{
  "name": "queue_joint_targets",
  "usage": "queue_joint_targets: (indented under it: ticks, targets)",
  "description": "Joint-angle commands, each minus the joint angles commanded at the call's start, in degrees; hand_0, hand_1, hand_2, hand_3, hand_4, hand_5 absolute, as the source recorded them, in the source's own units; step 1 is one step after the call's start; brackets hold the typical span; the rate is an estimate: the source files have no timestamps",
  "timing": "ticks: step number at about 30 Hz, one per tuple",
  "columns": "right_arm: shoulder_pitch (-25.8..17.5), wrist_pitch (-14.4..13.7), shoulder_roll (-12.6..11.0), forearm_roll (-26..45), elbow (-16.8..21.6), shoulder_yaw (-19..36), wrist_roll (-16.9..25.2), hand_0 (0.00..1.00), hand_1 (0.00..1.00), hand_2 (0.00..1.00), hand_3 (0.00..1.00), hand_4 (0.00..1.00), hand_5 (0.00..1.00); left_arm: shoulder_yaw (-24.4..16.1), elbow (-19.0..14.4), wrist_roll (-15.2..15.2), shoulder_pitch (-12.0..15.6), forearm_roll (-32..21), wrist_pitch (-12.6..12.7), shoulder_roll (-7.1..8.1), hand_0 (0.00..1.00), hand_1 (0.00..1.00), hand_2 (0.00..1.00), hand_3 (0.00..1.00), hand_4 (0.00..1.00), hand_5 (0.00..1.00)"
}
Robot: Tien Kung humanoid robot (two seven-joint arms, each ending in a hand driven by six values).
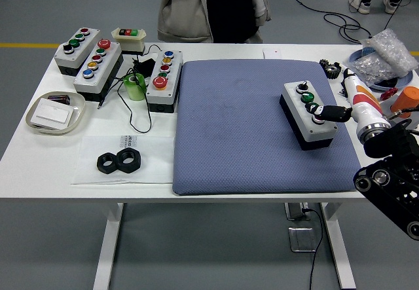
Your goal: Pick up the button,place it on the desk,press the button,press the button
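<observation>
White bench seen from the head view, with a blue-grey mat as the landmark, covering the bench's centre and right. On the mat's right part lies the button box, a grey housing on a black base, set at a slant, carrying four buttons in a row: a black one farthest from the near edge, a green one next to it, then a third, and one at the near end. The right robot hand comes in from the mat's right edge, its white-and-orange forearm angled over the bench; one dark finger is stretched out with its tip over the third button, so that button's colour is mostly hidden. How the remaining fingers stand cannot be told. Left of the mat stand three further button boxes with coloured caps, a green tape roll among black cables, a shallow tray holding a white card, and two black hex nuts on a clear sheet. Right of the mat's far corner sit a plastic bag of small parts and an orange object. A person in a light coat stands beyond the bench's far edge; no hands of theirs show.
</observation>
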Motion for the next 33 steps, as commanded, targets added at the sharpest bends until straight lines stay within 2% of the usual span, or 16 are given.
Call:
queue_joint_targets:
  ticks: [12, 13, 17, 19, 24, 25, 30, 31, 33]
  targets:
    - [0.41, 1.11, 3.55, 3.38, -4.12, -2.20, -0.96, 0.998, 0.935, 0.998, 0.998, 0.929, 0.251, -0.64, -0.04, 0.34, 0.37, 1.12, -0.11, 0.02, 0.682, 0.650, 0.745, 0.786, 0.694, 0.998]
    - [0.44, 1.10, 3.63, 3.41, -4.27, -2.24, -1.00, 0.998, 0.922, 0.997, 0.998, 0.956, 0.277, -0.65, -0.04, 0.35, 0.37, 1.14, -0.11, 0.02, 0.683, 0.650, 0.744, 0.786, 0.694, 0.998]
    - [1.81, 1.65, 5.14, 4.64, -7.92, -2.27, -1.78, 0.998, 0.922, 0.997, 0.998, 0.956, 0.277, -0.71, -0.06, 0.36, 0.50, 1.23, -0.16, 0.04, 0.683, 0.650, 0.744, 0.786, 0.694, 0.998]
    - [2.35, 1.87, 5.54, 5.00, -8.87, -2.33, -2.13, 0.986, 0.887, 0.963, 0.973, 0.958, 0.279, -0.66, -0.06, 0.33, 0.48, 1.15, -0.16, 0.06, 0.683, 0.650, 0.744, 0.786, 0.694, 0.998]
    - [4.01, 2.50, 6.68, 5.16, -11.61, -2.01, -3.60, 0.986, 0.887, 0.963, 0.973, 0.958, 0.279, -0.28, -0.04, 0.13, 0.26, 0.63, -0.08, 0.13, 0.683, 0.650, 0.744, 0.786, 0.694, 0.998]
    - [4.36, 2.78, 6.84, 5.18, -12.15, -1.95, -3.97, 0.954, 0.810, 0.869, 0.938, 0.959, 0.276, -0.17, -0.04, 0.07, 0.20, 0.46, -0.06, 0.16, 0.683, 0.648, 0.743, 0.786, 0.693, 0.998]
    - [5.69, 4.21, 7.34, 4.87, -14.34, -1.92, -5.44, 0.954, 0.810, 0.869, 0.938, 0.959, 0.276, 0.18, 0.00, -0.13, -0.02, -0.12, 0.06, 0.20, 0.683, 0.648, 0.743, 0.786, 0.693, 0.998]
    - [5.93, 4.44, 7.43, 4.74, -14.73, -1.95, -5.69, 0.907, 0.712, 0.751, 0.905, 0.961, 0.273, 0.21, 0.00, -0.15, -0.05, -0.18, 0.07, 0.20, 0.683, 0.647, 0.742, 0.786, 0.693, 0.998]
    - [6.48, 5.02, 7.64, 4.71, -15.56, -2.09, -6.17, 0.907, 0.712, 0.751, 0.905, 0.961, 0.273, 0.33, -0.01, -0.20, -0.09, -0.34, 0.07, 0.23, 0.683, 0.647, 0.742, 0.786, 0.693, 0.998]
